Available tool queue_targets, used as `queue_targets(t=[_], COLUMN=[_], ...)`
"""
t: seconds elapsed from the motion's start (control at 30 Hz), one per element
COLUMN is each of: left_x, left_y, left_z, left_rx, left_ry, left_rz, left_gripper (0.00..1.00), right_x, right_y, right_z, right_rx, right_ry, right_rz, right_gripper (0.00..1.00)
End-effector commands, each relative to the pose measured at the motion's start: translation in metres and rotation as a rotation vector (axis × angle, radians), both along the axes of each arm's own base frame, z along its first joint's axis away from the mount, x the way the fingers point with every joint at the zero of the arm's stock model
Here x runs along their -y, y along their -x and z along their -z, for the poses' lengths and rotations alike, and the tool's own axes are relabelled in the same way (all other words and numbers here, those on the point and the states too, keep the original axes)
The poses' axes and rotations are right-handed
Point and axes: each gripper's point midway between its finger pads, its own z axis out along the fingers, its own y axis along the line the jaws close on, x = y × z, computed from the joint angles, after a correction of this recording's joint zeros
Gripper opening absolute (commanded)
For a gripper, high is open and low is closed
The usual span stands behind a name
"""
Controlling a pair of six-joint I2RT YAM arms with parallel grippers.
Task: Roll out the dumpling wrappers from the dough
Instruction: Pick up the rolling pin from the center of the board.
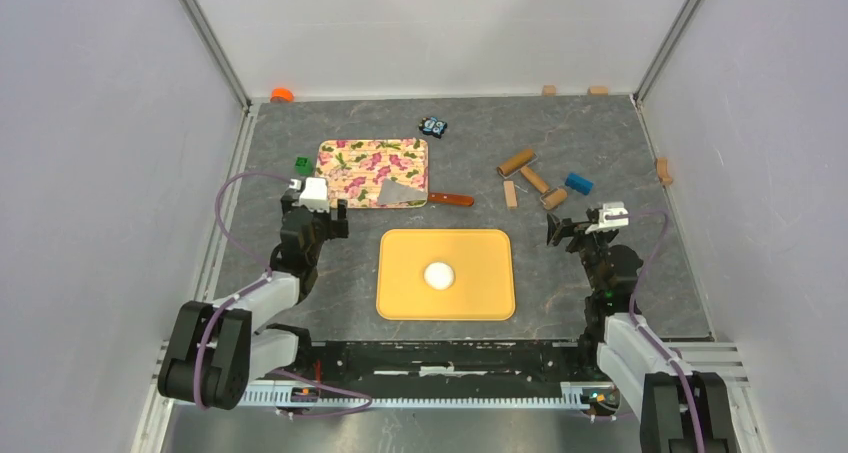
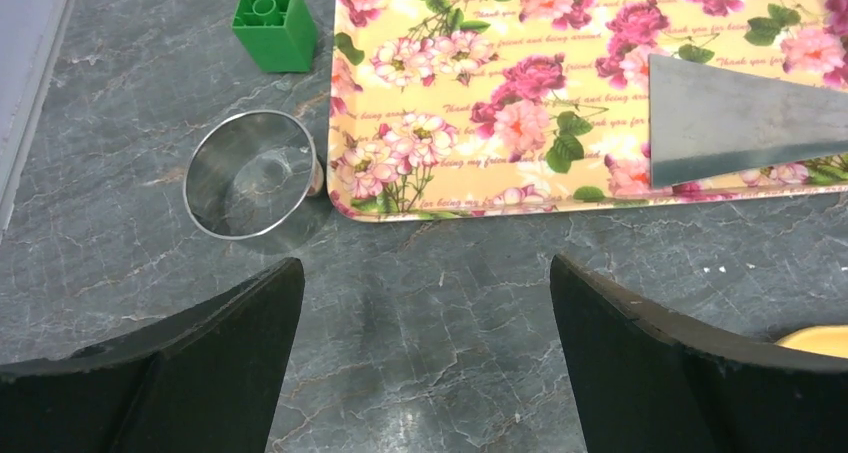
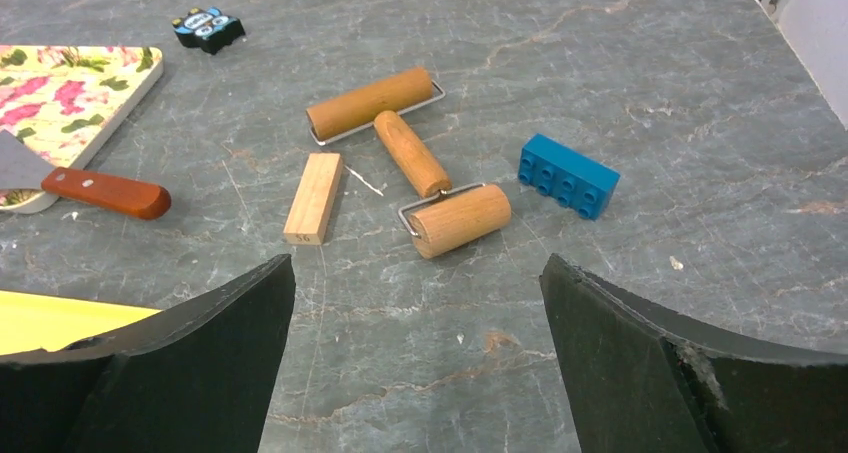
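Observation:
The dough [image 1: 438, 274] is a small smooth white ball lying in the middle of the yellow board [image 1: 400, 298]. No dumpling wrappers show in any view. My left gripper [image 1: 316, 211] [image 2: 425, 263] hovers left of the board, open, with only bare stone between its fingers. To the right of the board, my right gripper [image 1: 572, 229] [image 3: 416, 259] is also open and holds nothing. A wooden hand roller [image 3: 412, 153] with a drum at each end lies on the table just beyond the right gripper.
A floral tray [image 2: 480, 83] holds a scraper blade [image 2: 730, 118] with a wooden handle [image 3: 105, 191]. A steel ring cutter [image 2: 250, 173] and a green brick [image 2: 275, 23] lie left of the tray. A wooden block [image 3: 314, 197], blue brick [image 3: 566, 175] and black toy [image 3: 207, 28] lie nearby.

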Motion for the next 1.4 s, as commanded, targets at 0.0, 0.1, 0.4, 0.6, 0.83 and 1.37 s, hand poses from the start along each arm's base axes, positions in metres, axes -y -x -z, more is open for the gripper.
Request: queue_targets(t=[0.0,0.1,0.4,0.6,0.83,1.37], left_x=[0.010,0.019,0.061,0.079,0.082,0.085], left_y=[-0.008,-0.009,0.007,0.018,0.025,0.033], left_z=[-0.010,-0.012,-0.039,-0.056,-0.052,-0.047], left_rx=[-0.037,-0.141,-0.309,-0.332,-0.364,-0.375], left_ry=[-0.029,-0.108,-0.202,-0.175,-0.180,-0.177], left_rz=[0.074,0.176,0.575,0.708,0.751,0.791], left_gripper=[1.00,1.00,1.00,1.00,1.00,1.00], right_x=[0.006,-0.005,-0.002,-0.002,-0.003,-0.017], right_y=[0.002,-0.026,-0.107,-0.159,-0.166,-0.134], right_z=[0.026,0.008,0.013,0.020,0.058,0.134], right_rx=[-0.102,-0.171,-0.519,-0.676,-0.792,-0.962], right_ry=[0.028,0.053,0.330,0.585,0.651,0.580], right_rz=[0.026,-0.054,-0.130,-0.175,-0.262,-0.387], right_gripper=[0.98,0.98,0.73,0.77,0.76,0.14])
